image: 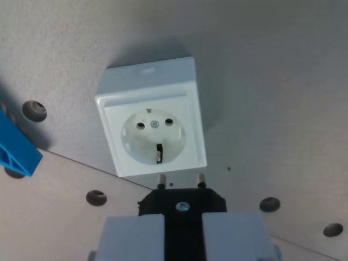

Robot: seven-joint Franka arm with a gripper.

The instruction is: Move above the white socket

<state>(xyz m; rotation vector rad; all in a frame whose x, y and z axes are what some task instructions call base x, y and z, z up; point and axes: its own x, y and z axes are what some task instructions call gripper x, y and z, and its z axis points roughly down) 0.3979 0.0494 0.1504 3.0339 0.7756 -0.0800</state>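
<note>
The white socket point(151, 117) is a square box on the grey surface, in the middle of the wrist view, its round recess with two pin holes facing the camera. A black plug point(182, 200) with two metal pins sits at the bottom centre, its pins pointing at the socket's lower edge and stopping just short of it. My gripper point(183, 236) is shut on the plug, its two pale grey fingers point(133, 238) pressing on the plug's sides at the bottom edge.
A blue plastic part point(15, 151) lies at the wrist view's left edge. Several round holes with dark bolts dot the grey plate, such as one point(34, 110) at the left and one point(269, 204) at the right. A seam runs diagonally across the plate.
</note>
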